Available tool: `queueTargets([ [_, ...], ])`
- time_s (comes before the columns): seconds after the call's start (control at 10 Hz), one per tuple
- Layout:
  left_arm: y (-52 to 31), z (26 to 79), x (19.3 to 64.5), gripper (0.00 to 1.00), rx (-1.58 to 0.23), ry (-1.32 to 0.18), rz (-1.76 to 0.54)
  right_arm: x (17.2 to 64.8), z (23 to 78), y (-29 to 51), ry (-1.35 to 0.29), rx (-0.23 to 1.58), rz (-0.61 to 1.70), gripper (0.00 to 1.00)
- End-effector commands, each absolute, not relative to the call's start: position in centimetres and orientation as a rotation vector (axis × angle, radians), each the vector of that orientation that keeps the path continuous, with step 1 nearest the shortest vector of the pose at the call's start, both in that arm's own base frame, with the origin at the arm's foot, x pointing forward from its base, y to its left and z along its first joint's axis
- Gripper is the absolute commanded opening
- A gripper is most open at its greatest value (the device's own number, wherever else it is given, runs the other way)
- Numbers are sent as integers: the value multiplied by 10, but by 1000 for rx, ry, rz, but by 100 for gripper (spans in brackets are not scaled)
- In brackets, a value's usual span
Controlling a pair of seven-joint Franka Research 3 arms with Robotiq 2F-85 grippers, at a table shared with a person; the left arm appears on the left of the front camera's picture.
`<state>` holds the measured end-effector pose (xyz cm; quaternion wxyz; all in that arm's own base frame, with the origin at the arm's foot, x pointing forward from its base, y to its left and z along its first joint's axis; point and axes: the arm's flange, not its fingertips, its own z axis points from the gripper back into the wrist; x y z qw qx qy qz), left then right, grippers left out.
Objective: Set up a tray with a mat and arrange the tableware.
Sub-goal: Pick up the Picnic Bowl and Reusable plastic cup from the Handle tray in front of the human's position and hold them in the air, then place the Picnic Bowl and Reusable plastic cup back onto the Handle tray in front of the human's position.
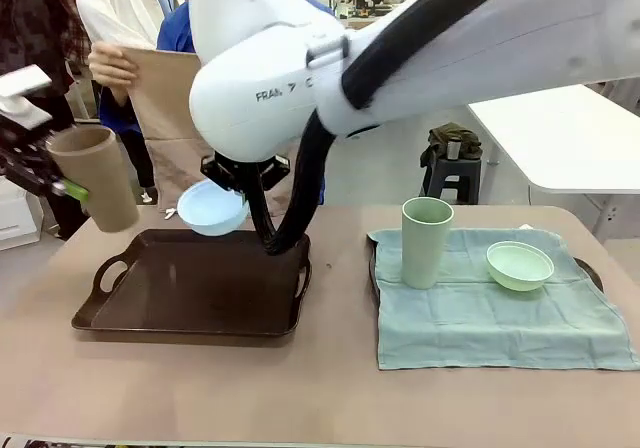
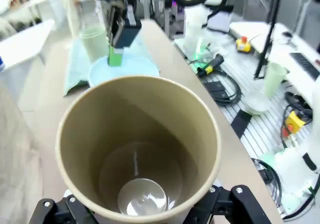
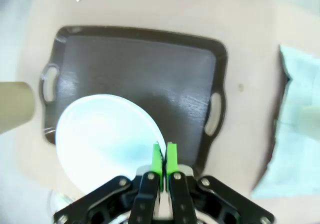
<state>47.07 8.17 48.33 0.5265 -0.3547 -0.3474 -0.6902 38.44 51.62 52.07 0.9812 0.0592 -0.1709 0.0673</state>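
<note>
My left gripper (image 1: 85,183) is at the far left, shut on the tall tan cup (image 1: 95,178), which it holds tilted in the air; the left wrist view looks straight into that cup (image 2: 135,154). My right gripper (image 3: 163,156) reaches across the middle, shut on the rim of the light blue bowl (image 1: 212,208), above the far edge of the bare dark tray (image 1: 190,288). To the right a pale green mat (image 1: 490,308) covers a second tray and carries the pale green cup (image 1: 426,240), upright, and the pale green bowl (image 1: 519,265).
A person stands past the table's far left, one hand (image 1: 110,66) holding a tan flat sheet (image 1: 170,93). A white table (image 1: 570,138) and a stool (image 1: 455,168) stand behind on the right. Bare tabletop (image 1: 300,388) runs along the near edge.
</note>
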Motion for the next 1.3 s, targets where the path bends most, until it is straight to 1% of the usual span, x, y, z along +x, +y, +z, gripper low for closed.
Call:
queueTargets([
  [0.0,79,516,451,0,-835,-878,-1655,345,529,505,-422,90,98,0],
  [0.2,78,555,430,0,-794,-933,-1663,311,560,514,-481,75,101,0],
  [0.3,79,562,426,0,-786,-928,-1653,309,561,513,-495,52,103,0],
  [0.4,84,550,436,0,-797,-904,-1694,319,564,517,-444,104,133,0],
  [1.2,84,550,436,0,-797,-904,-1694,319,564,517,-444,104,133,0],
])
